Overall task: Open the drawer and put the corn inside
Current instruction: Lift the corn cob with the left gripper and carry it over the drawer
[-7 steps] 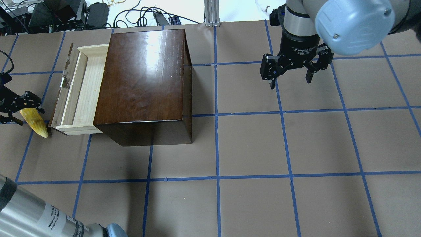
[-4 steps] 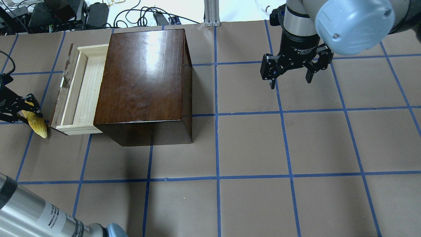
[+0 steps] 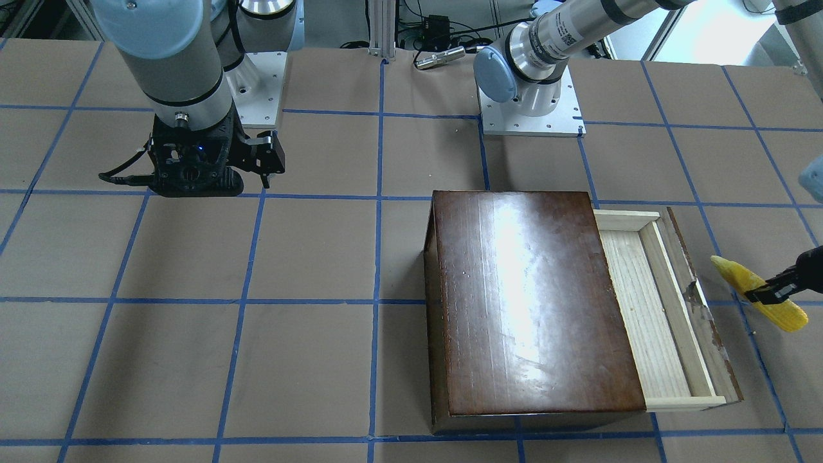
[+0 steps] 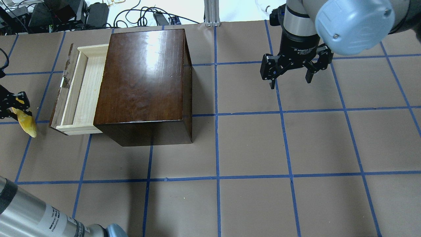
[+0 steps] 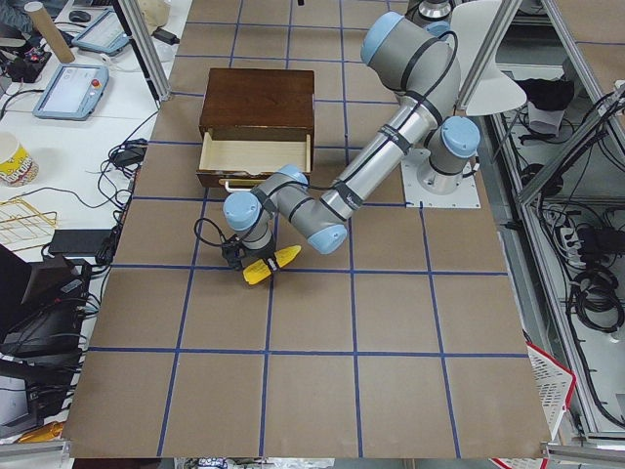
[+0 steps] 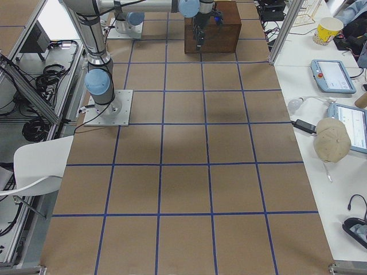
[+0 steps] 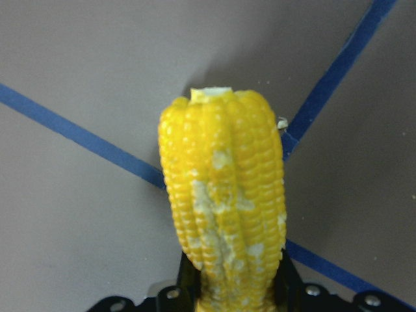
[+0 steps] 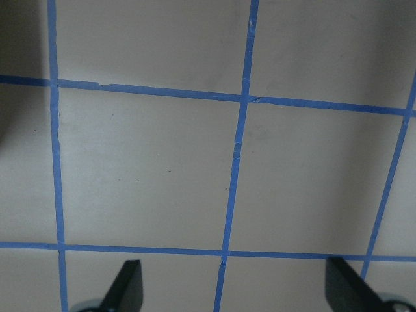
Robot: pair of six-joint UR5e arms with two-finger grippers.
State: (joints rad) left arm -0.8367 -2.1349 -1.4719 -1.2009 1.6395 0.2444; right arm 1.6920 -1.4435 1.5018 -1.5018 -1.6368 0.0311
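Observation:
The dark-brown wooden box [image 4: 144, 82] stands on the table with its pale-wood drawer [image 4: 79, 92] pulled out toward the left; the drawer [image 3: 662, 315] is empty. My left gripper [image 4: 13, 107] is shut on the yellow corn [image 4: 27, 122] at the table's left edge, left of the drawer front. The corn also shows in the front view [image 3: 759, 292], in the left wrist view [image 7: 224, 201] and in the exterior left view [image 5: 269, 266]. My right gripper [image 4: 291, 75] hangs open and empty to the right of the box, its fingertips [image 8: 127, 283] wide apart over bare table.
The table [image 4: 250, 148] is brown paper with a blue tape grid. Cables and black gear [image 4: 59, 14] lie beyond the far edge. The left arm's link [image 4: 36, 217] crosses the near left corner. The arm bases [image 3: 527, 103] are bolted near the robot's side.
My left gripper, shut on the corn, has moved left, away from the drawer front. The right arm and the drawer have not moved.

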